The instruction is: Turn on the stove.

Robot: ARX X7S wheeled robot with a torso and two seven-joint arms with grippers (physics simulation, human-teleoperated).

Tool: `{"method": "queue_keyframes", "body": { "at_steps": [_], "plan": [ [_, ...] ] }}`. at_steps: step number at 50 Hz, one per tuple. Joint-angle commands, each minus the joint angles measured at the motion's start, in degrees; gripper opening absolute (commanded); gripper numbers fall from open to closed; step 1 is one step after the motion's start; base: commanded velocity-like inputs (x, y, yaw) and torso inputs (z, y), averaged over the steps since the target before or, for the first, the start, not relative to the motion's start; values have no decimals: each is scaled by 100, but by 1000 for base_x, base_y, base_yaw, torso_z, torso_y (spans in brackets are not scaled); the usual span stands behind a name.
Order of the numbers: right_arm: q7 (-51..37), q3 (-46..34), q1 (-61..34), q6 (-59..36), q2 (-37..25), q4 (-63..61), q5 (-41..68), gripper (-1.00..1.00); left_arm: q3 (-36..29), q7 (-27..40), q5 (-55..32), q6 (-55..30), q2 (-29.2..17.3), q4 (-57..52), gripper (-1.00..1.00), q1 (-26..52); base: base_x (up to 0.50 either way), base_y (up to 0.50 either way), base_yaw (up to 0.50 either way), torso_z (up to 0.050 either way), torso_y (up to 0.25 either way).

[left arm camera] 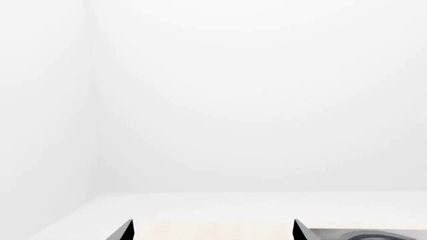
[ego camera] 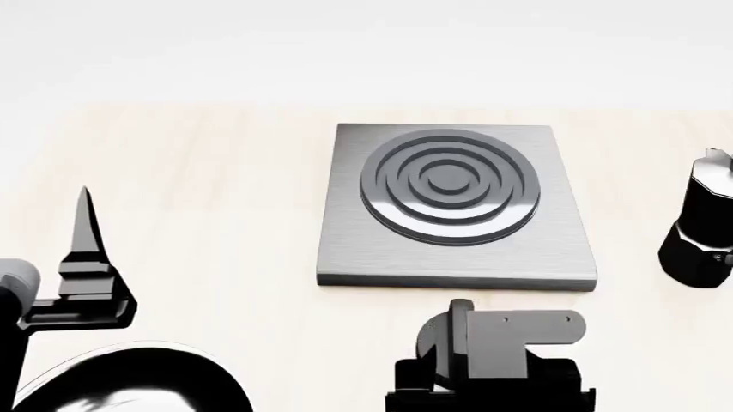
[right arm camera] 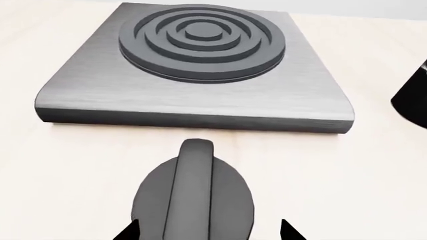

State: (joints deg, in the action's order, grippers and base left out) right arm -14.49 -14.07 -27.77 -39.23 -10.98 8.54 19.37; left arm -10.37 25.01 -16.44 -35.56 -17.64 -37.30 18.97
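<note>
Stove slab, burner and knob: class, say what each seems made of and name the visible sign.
Slab: apparently brushed metal, grey with fine streaks and soft sheen. Burner: dark, matte concentric rings, possibly cast iron or coated metal. Knob: black, smooth, dull gloss, likely plastic, though the render leaves it open.

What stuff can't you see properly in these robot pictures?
- Knob: in the head view the right arm covers most of it; whether the right gripper touches it is unclear, since the right wrist view's bottom edge cuts off the jaws.
- Moka pot: cut off by the right edge in the head view.
- Stove: the left wrist view shows only a sliver in its bottom corner.
- Left gripper: only the tips show in the left wrist view.
</note>
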Motion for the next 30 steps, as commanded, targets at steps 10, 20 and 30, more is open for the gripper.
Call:
{"method": "queue_keyframes", "body": {
  "at_steps": [10, 20, 30],
  "plan": [
    [83, -62, -170, 199, 37, 563, 2, 100, -18, 32, -30, 35, -32, 34, 100, 3, 0, 0, 0, 0, 0],
    [128, -118, -229, 350, 54, 836, -25, 100, -23, 61, -53, 10, -47, 12, 100, 7, 0, 0, 0, 0, 0],
    [118, -115, -245, 356, 41, 918, 7, 100, -23, 70, -95, 8, -62, -13, 100, 0, 0, 0, 0, 0, 0]
  ]
}}
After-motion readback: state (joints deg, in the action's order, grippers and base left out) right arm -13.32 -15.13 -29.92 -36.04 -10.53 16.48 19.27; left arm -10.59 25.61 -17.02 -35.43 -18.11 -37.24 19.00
